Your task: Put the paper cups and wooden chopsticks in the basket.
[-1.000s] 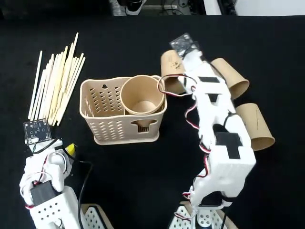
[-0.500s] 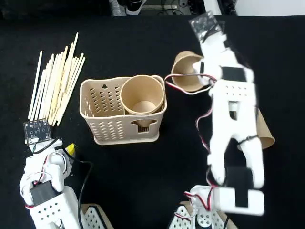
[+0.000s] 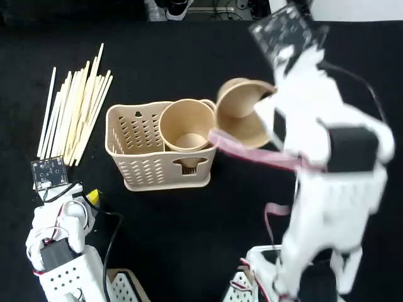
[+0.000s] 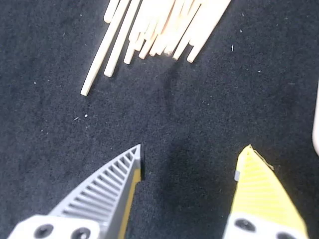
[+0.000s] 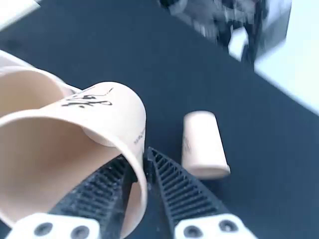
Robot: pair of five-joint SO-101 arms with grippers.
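A beige perforated basket (image 3: 135, 148) stands mid-table with one paper cup (image 3: 187, 126) upright in its right half. My right gripper (image 5: 142, 155) is shut on the rim of a second paper cup (image 5: 75, 144). In the high view this held cup (image 3: 242, 113) hangs tilted just right of the basket's rim, beside the right gripper (image 3: 263, 119). Another paper cup (image 5: 202, 144) lies on its side on the black cloth farther off. Wooden chopsticks (image 3: 75, 110) lie in a loose bundle left of the basket. My left gripper (image 4: 194, 147) is open above bare cloth, short of the chopstick ends (image 4: 159, 35).
The right arm's white body (image 3: 334, 182) rises high over the right side of the table and hides what lies under it. The left arm's base (image 3: 56, 251) sits at the front left corner. Equipment stands beyond the far table edge.
The right arm lifted the paper cup off the table just beside the basket's rim. The left arm stayed still.
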